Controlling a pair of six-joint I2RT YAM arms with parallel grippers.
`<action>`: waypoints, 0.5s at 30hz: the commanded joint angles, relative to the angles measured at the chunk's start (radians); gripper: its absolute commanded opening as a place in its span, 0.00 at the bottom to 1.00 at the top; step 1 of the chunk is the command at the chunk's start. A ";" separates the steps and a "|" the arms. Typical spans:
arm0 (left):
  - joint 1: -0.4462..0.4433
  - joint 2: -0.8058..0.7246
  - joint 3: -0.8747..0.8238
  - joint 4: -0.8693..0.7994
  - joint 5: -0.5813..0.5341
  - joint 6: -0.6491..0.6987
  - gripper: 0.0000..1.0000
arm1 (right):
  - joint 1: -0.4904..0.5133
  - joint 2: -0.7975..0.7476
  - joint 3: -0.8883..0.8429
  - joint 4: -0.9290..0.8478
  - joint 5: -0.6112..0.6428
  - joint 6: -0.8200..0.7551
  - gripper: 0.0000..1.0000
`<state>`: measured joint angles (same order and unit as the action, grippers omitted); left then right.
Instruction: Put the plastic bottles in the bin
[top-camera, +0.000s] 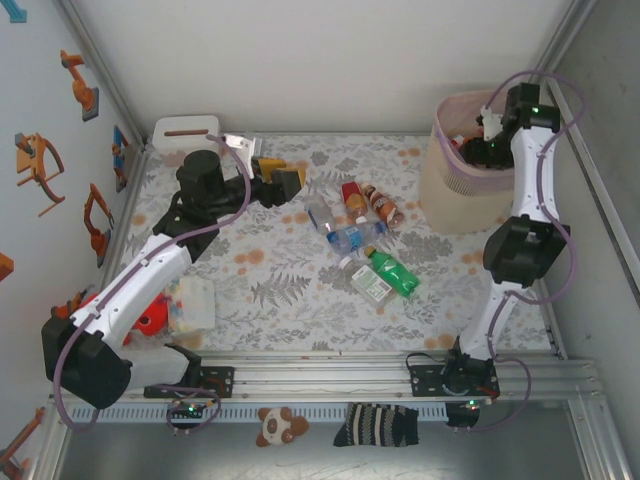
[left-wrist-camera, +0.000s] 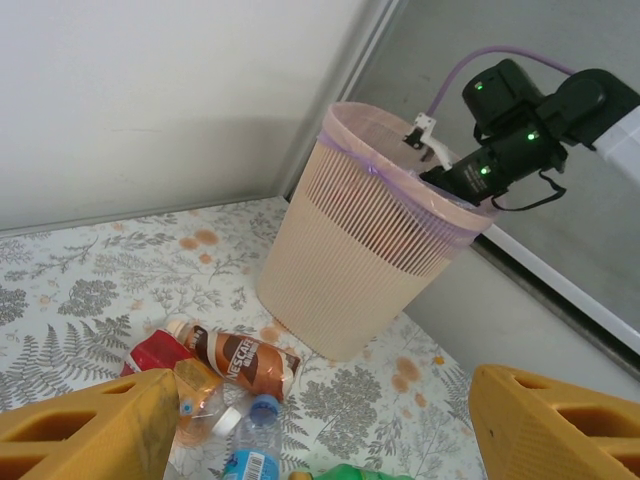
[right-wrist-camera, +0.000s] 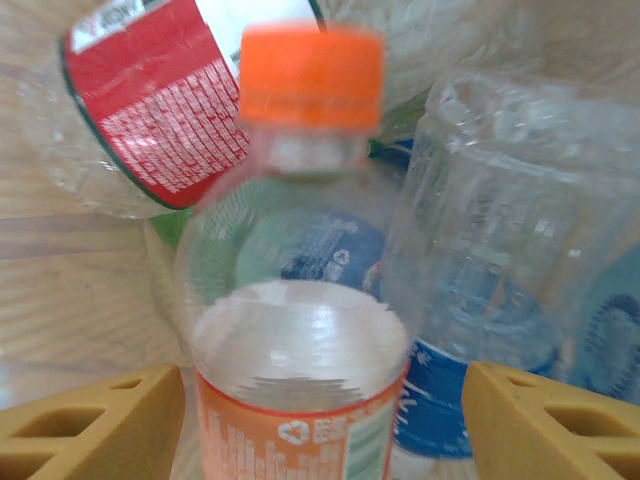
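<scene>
White enclosure walls are surrounding a floral-patterned table (top-camera: 300, 300), on which the work is standing part done. At the far right corner a tall beige-pink ribbed plastic bin with a pink bag liner (left-wrist-camera: 350, 260) is standing upright.

The right tool (right-wrist-camera: 322, 390) is hanging over the bin's mouth with both yellow fingers spread wide. An orange-capped clear plastic bottle (right-wrist-camera: 300, 300) is showing blurred between them. As far as can be seen neither finger is gripping it, and it is judged to be dropping in. Below it, inside the bin, a red-labelled clear bottle (right-wrist-camera: 150, 110) and a blue-labelled clear bottle (right-wrist-camera: 490, 300) are lying already deposited.

Outstanding: a loose cluster of plastic bottles (top-camera: 360, 235) is lying at mid-table, near the bin but apart from it, six or seven by the top view. Among them are a green plastic bottle (top-camera: 392, 272), a brown-labelled bottle (left-wrist-camera: 245, 358) and a blue-capped clear bottle (top-camera: 355, 237). The left tool (left-wrist-camera: 322, 400) is held up to the left of that cluster, fingers wide apart and holding nothing.

Assessment: the share completed cannot be fixed, since the bin's contents are only partly showing.
</scene>
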<state>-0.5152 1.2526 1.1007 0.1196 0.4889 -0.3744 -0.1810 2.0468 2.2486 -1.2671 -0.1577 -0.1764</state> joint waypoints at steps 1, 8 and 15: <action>0.007 0.002 0.015 0.025 0.016 -0.021 0.76 | 0.008 -0.098 0.008 0.010 0.026 0.017 0.73; 0.006 0.010 0.021 -0.001 0.013 -0.037 0.75 | 0.031 -0.199 -0.016 0.062 0.047 0.043 0.72; 0.006 0.017 0.024 -0.048 -0.013 -0.045 0.75 | 0.099 -0.319 -0.101 0.181 0.051 0.138 0.66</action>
<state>-0.5152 1.2621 1.1011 0.0910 0.4862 -0.4030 -0.1173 1.7775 2.1818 -1.1580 -0.1177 -0.1104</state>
